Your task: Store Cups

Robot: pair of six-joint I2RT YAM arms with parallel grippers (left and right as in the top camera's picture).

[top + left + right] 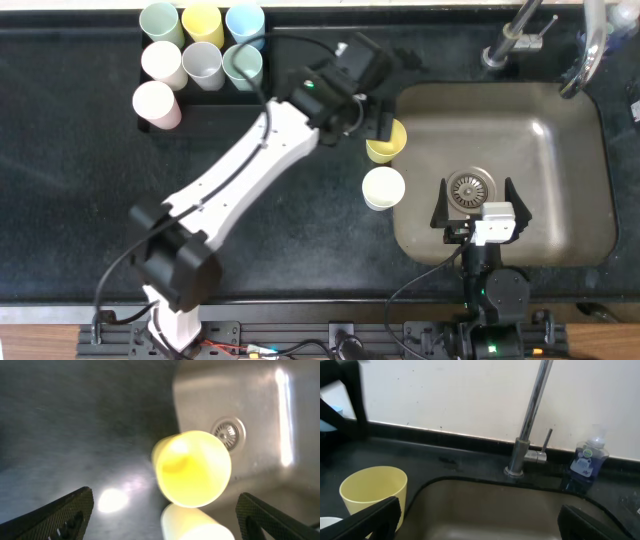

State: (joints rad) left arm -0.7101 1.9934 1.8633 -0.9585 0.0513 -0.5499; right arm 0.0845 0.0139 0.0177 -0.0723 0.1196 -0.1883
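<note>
Yellow cup [386,142]: we find it upright, mouth open to the ceiling, on the black worktop [80,200] right at the sink's left rim. From the right wrist view its pale yellow wall stands just beside the curve of the basin.
Cream cup [383,188]: it stands just beside the yellow cup, on the side nearer the arm bases, also at the rim. We cannot tell whether the two touch.
Left gripper [165,496]: the left arm reaches across the worktop and its gripper hangs over the yellow cup. The fingers [65,515] are spread wide, one to each side, gripping nothing.
Right gripper [476,195]: we see it over the sink [560,150], close to the drain [470,186], its jaws parted and holding nothing.
Tray [215,112]: a dark tray sits at the back of the worktop, left of the middle, well apart from the sink. It carries six pastel cups [202,62] in two rows of three, all upright.
Pink cup [157,105]: it stands at the tray's near left corner, in front of the two rows.
Tap [530,420]: a chrome tap rises from the worktop behind the sink, against the pale wall.
Bottle [587,460]: a blue soap bottle stands near the tap, on the ledge behind the basin.
</note>
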